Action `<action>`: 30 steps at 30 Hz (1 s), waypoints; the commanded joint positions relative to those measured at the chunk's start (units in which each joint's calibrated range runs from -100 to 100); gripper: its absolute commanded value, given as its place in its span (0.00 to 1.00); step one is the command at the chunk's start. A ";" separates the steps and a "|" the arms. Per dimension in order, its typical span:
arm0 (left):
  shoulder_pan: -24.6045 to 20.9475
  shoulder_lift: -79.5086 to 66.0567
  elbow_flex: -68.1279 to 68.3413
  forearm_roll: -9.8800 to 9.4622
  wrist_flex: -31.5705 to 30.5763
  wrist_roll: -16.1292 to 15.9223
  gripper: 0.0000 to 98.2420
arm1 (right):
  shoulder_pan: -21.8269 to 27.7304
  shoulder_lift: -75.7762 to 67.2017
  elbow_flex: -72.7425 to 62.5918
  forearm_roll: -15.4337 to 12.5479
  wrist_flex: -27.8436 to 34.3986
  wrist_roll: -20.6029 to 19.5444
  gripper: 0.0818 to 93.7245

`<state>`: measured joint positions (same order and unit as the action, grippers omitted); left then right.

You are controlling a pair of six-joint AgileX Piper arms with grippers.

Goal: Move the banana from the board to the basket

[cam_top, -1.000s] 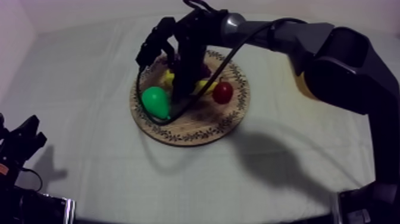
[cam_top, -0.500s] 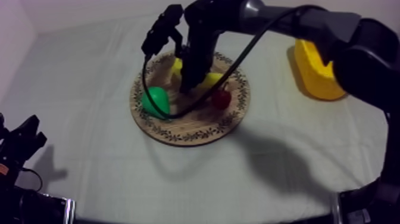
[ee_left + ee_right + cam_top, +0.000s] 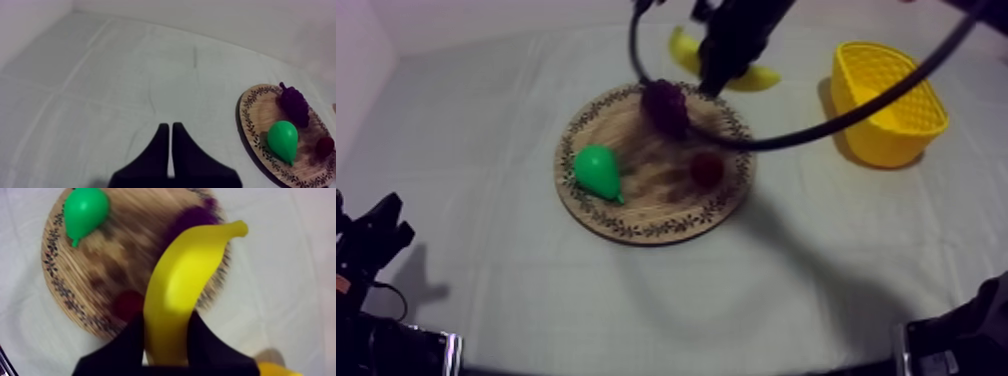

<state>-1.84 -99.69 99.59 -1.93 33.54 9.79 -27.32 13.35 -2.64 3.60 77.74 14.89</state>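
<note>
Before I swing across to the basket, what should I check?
1. Grip: right hand shut on the banana, a finger on each side: ok.
2. Lift: banana in the air, off the board: ok.
3. Basket: upright, mouth open upward, on the cloth apart from the board: ok.
4. Other fruit: pear, grapes and small red fruit lie on the board, clear of the banana: ok.
5. Left hand: shut, low at its own side, away from the path: ok.
6. Banana's height against the basket rim: cannot tell.
</note>
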 commanded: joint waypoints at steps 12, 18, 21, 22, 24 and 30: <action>-0.01 -0.05 -0.04 0.00 0.01 0.00 0.00 | 10.84 -14.83 8.13 3.70 -5.81 -7.46 0.03; -0.01 -0.05 -0.04 0.00 0.01 0.02 0.00 | 15.37 -16.24 12.30 6.78 -10.19 -12.04 0.03; -0.01 -0.05 -0.04 0.00 0.01 0.03 0.00 | 17.50 -16.44 14.12 8.24 -11.69 -13.88 0.03; -0.01 -0.05 -0.04 0.00 0.01 0.04 0.00 | 18.20 -16.43 14.66 8.81 -12.08 -14.59 0.03; -0.01 -0.05 -0.04 0.00 0.01 0.04 0.00 | 19.39 -16.32 15.84 10.18 -12.82 -16.20 0.03; -0.01 -0.05 -0.04 0.00 0.01 0.05 0.00 | 22.55 -14.77 19.64 12.55 -15.31 -18.76 0.02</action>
<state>-1.84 -99.69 99.59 -1.93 33.55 9.82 -5.51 -1.69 16.34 15.94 62.72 -3.36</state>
